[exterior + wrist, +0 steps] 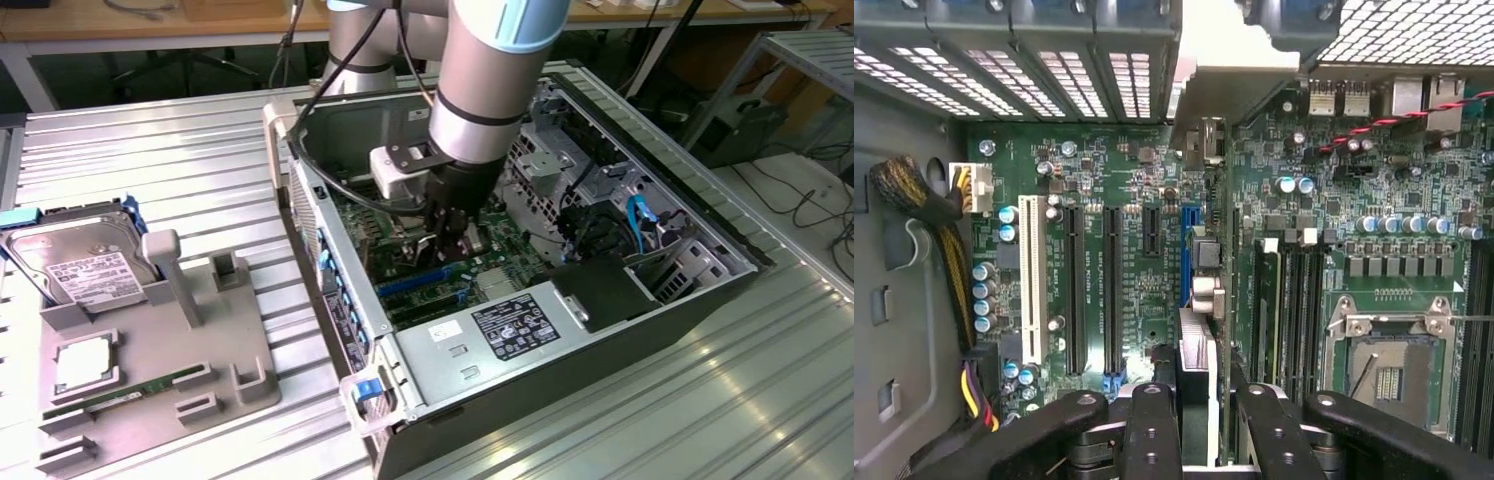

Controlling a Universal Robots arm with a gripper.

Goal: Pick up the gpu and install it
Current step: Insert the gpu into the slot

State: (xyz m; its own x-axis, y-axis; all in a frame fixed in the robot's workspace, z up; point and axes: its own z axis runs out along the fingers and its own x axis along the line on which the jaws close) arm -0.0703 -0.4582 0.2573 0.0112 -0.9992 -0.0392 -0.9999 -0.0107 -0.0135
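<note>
Reaching deep into the open case [694, 270], the pincer [1204, 420] held the gpu [1199, 260] on edge between closed fingers [1152, 430], directly over the blue slot [1185, 250], so the card could enter straight.

Labels on the hard drive [83, 268] and power supply [514, 330] stay illegible.

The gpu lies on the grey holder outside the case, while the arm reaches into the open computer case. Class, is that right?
Not quite. The gpu is not on the grey holder. The claw grips it edge-on over the motherboard, as the wrist view shows. The arm does reach into the open computer case.
</note>
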